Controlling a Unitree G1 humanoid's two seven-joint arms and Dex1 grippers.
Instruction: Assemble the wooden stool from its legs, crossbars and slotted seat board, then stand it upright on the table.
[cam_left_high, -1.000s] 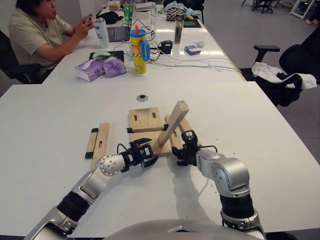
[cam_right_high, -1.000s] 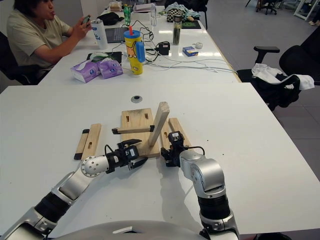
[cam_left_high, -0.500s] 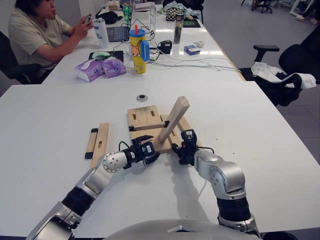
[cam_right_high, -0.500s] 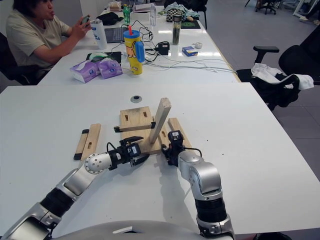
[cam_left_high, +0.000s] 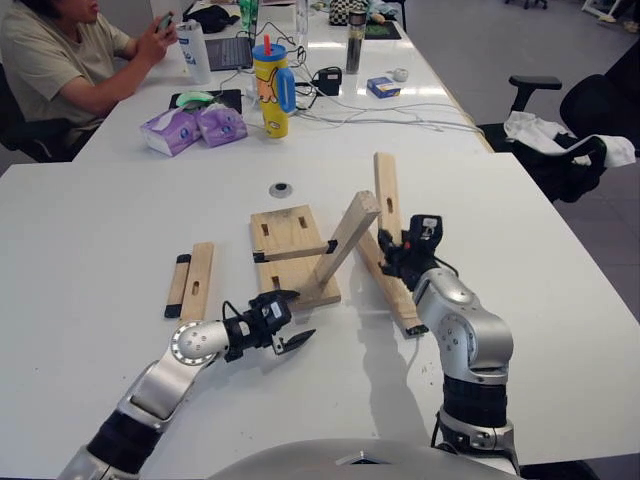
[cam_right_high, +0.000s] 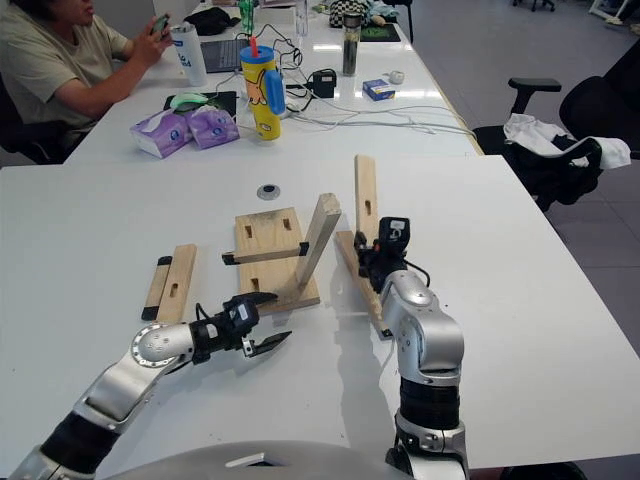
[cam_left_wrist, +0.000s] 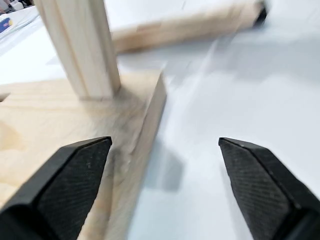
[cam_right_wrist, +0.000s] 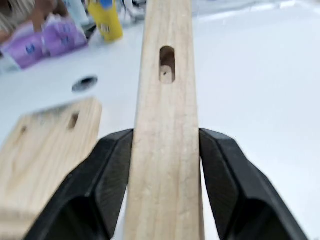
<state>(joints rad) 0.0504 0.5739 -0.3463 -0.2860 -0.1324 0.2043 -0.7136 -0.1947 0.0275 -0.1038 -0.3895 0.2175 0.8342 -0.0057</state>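
Note:
The slotted seat board (cam_left_high: 285, 235) lies flat mid-table. One leg (cam_left_high: 345, 240) stands tilted in its near right corner, and a crossbar (cam_left_high: 293, 253) juts from that leg across the board. My right gripper (cam_left_high: 405, 250) is shut on a second leg (cam_left_high: 386, 195), held sloping away from me just right of the board; the leg (cam_right_wrist: 167, 125) sits between both fingers (cam_right_wrist: 112, 175). A third leg (cam_left_high: 395, 290) lies on the table below it. My left gripper (cam_left_high: 285, 328) is open, just in front of the board's near edge (cam_left_wrist: 145, 125), with nothing between its fingers (cam_left_wrist: 70, 190).
Another leg (cam_left_high: 198, 280) and a dark crossbar (cam_left_high: 178, 285) lie side by side left of the board. A cable grommet (cam_left_high: 281, 189) sits behind it. A yellow cup (cam_left_high: 268, 85), tissue packs (cam_left_high: 195, 125) and cables crowd the far table. An office chair (cam_left_high: 570, 140) stands at right.
My right gripper has lifted a leg off the table and holds it, sloping away from me, to the right of the board. My left gripper has drawn back from the board's near edge.

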